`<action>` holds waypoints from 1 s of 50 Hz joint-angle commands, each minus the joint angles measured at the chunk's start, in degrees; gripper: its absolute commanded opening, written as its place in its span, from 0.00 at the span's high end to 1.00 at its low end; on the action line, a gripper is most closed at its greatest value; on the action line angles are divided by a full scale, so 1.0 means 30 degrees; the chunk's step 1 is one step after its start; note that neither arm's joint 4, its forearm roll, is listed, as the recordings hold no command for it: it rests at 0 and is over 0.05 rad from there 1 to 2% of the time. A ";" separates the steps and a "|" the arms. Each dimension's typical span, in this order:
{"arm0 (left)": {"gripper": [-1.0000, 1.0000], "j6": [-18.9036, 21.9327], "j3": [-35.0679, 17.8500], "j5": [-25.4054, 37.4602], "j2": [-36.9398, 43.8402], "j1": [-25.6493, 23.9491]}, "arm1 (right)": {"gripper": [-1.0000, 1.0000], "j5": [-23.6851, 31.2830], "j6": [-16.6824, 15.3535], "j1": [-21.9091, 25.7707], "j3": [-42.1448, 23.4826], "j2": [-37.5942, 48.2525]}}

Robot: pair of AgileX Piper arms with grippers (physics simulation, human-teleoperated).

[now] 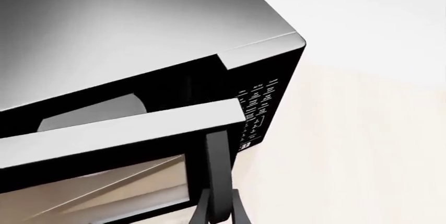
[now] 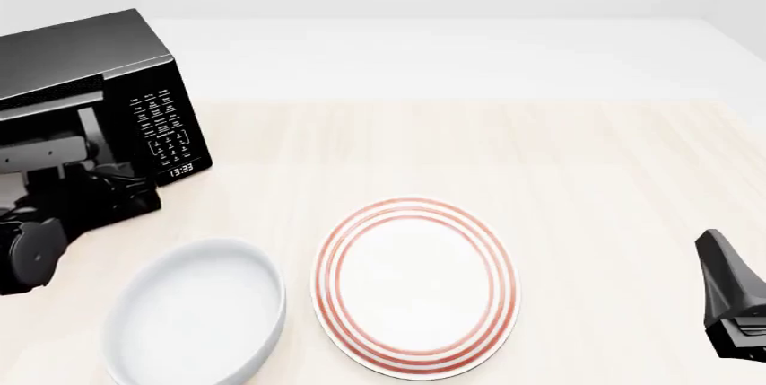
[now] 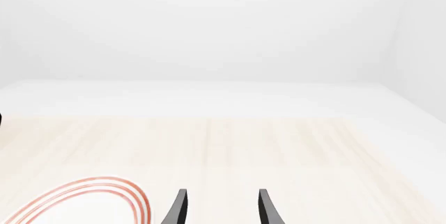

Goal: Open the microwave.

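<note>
At ten o'clock on the tabletop (image 2: pixel 479 143), the glossy black box microwave (image 2: pixel 108 62) door (image 1: pixel 125 130) is partly swung; its handle (image 1: pixel 217 172) is clamped by the left end effector (image 1: pixel 219 211), and further outward pulling is called for.

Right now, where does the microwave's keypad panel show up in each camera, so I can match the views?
Front view: keypad panel on the microwave, far left, right of the part-open door.
Left wrist view: the panel is beside the door's free edge, where the left pincer is clamped on the handle.
Right wrist view: not in it.
Shared landmark: the clock display, also.
</note>
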 commanded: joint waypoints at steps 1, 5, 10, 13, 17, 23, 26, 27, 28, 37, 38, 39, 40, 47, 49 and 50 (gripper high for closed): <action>1.00 -0.0357 -0.0597 -0.0026 -0.2280 -0.0711 | 0.00 0.0001 0.0000 -0.0001 0.0000 0.0001; 1.00 -0.0304 -0.0436 0.0011 -0.2475 -0.0867 | 0.00 -0.0001 -0.0001 0.0003 0.0000 -0.0002; 1.00 -0.0383 -0.0159 -0.0067 -0.2745 -0.1030 | 0.00 0.0001 0.0003 0.0000 0.0000 0.0001; 1.00 -0.0563 -0.0052 -0.0109 -0.2782 -0.1067 | 0.00 0.0000 0.0004 -0.0005 0.0000 0.0000; 1.00 -0.0541 0.0140 -0.0038 -0.3106 -0.1340 | 0.00 0.0001 -0.0004 -0.0002 0.0000 0.0001; 1.00 -0.0495 0.0255 0.0116 -0.3311 -0.1598 | 0.00 0.0000 0.0004 -0.0001 0.0000 0.0000; 1.00 -0.0537 0.0320 0.0233 -0.3541 -0.1700 | 0.00 0.0001 0.0015 -0.0004 0.0000 0.0001; 1.00 -0.0578 0.0392 0.0320 -0.3715 -0.1686 | 0.00 -0.0001 -0.0006 0.0002 0.0000 -0.0001; 1.00 -0.0566 0.0439 0.0344 -0.3818 -0.1705 | 0.00 -0.0001 -0.0006 0.0002 0.0000 -0.0001; 1.00 -0.0797 0.1197 0.0405 -0.4613 -0.1785 | 0.00 0.0000 0.0001 0.0000 0.0000 0.0000; 1.00 -0.0812 0.1276 0.0329 -0.4618 -0.1805 | 0.00 0.0000 0.0006 -0.0001 0.0000 -0.0001; 1.00 -0.0823 0.1345 0.0251 -0.4605 -0.1808 | 0.00 -0.0001 0.0005 -0.0005 0.0000 -0.0002; 1.00 -0.0827 0.1391 0.0201 -0.4594 -0.1812 | 0.00 0.0001 0.0001 0.0001 0.0000 0.0002; 1.00 -0.0751 0.1530 0.0603 -0.5191 -0.1898 | 0.00 -0.0001 0.0000 -0.0002 0.0000 -0.0002; 1.00 -0.0765 0.1592 0.0574 -0.5322 -0.1918 | 0.00 -0.0001 0.0000 -0.0002 0.0000 -0.0002; 1.00 -0.0781 0.1610 0.0690 -0.5518 -0.1886 | 0.00 0.0001 -0.0005 -0.0002 0.0000 0.0002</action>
